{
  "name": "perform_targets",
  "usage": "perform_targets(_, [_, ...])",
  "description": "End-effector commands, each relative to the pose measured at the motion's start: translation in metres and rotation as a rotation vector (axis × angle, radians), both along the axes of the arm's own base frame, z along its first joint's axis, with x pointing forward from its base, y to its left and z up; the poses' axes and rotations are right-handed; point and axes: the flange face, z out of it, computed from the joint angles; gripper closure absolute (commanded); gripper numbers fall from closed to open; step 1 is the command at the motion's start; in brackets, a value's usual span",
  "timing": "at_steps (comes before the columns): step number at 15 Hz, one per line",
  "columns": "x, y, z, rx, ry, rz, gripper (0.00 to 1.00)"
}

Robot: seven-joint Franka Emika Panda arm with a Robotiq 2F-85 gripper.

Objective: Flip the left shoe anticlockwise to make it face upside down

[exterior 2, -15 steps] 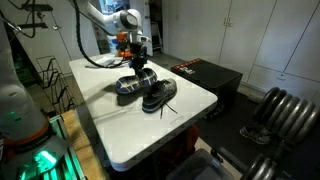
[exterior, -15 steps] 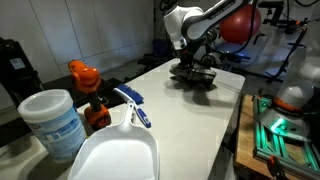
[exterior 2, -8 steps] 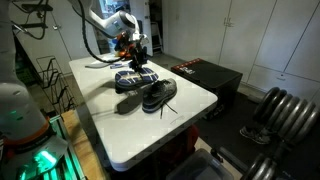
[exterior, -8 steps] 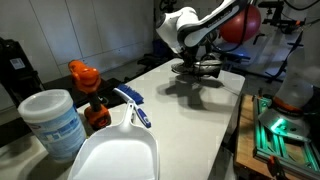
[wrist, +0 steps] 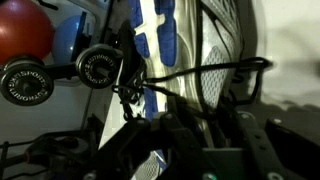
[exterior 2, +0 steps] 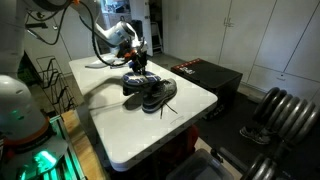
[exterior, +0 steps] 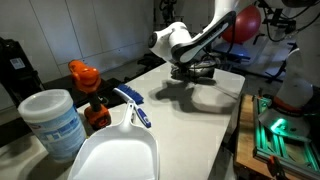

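Since a second ago the arm has been turning at the same height above the worktop point(exterior 2: 125, 135). The left shoe point(exterior 2: 136, 84), which was already gripped beside its twin, is still riding with the arm. The tool point(exterior 2: 138, 66) is hanging directly over that shoe, with its jaws partly closed and gripping it from above.

In both exterior views the shoe is sitting just under the tool point(exterior: 188, 64), and the left shoe point(exterior: 200, 73) is hovering low over the far end of the worktop point(exterior: 200, 125). Whether any part of it is touching the surface is hard to tell.

The other shoe point(exterior 2: 160, 97) is resting upright on the worktop, right beside the gripped one and close to the edge facing the dark cabinet point(exterior 2: 210, 78).

In the wrist view the left shoe point(wrist: 220, 45) is filling the top of the picture. It is turned on its side, with blue-and-white tread showing next to dark mesh and a lace looping across it. The tool's dark body is crowding the bottom edge just below the shoe.
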Motion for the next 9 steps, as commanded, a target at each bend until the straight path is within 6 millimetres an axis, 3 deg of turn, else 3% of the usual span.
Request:
perform_targets(1, [0.007,0.007,-0.01,-0.015,-0.028,0.037,0.82])
perform_targets(9, [0.014,-0.008,-0.026,-0.039,-0.094,0.067,0.82])
